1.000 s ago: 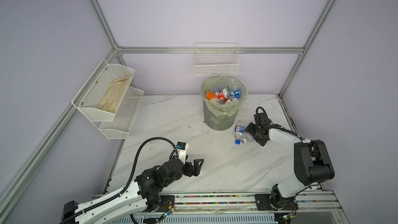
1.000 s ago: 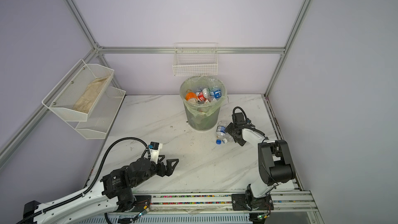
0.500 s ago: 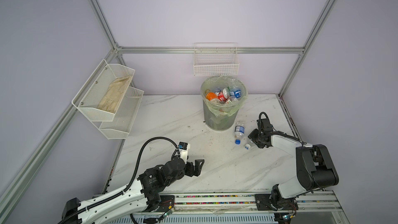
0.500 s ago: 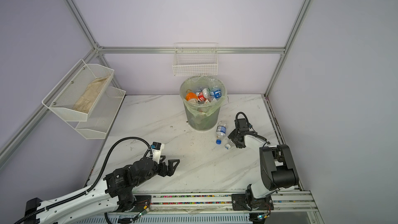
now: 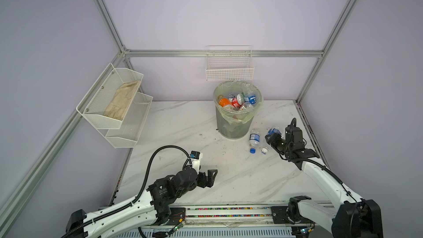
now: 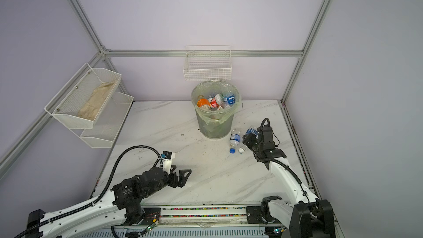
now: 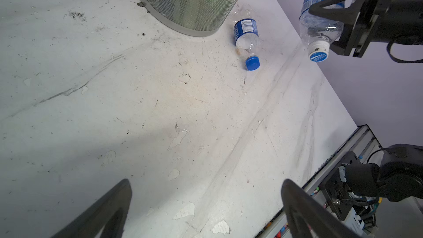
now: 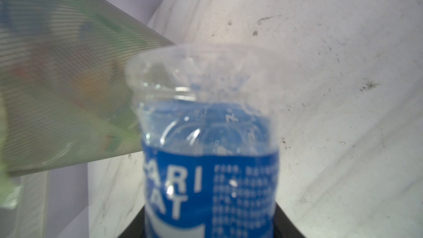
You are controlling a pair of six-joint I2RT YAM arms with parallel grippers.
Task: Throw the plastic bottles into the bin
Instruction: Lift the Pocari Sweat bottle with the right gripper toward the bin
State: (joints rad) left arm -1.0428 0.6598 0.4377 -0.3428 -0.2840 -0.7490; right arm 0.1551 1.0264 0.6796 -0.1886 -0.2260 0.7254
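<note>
Both top views are evenly and diffusely lit and sharp throughout, with only faint, soft-edged shadows on the tabletop (image 5: 183,129) and no glare. The left wrist view is also sharp, with a broad soft shadow darkening the tabletop nearest the camera. In the right wrist view the blue-labelled bottle (image 8: 206,168) and the bin (image 8: 57,88) are out of focus, and the tabletop behind them is brightly lit.
</note>
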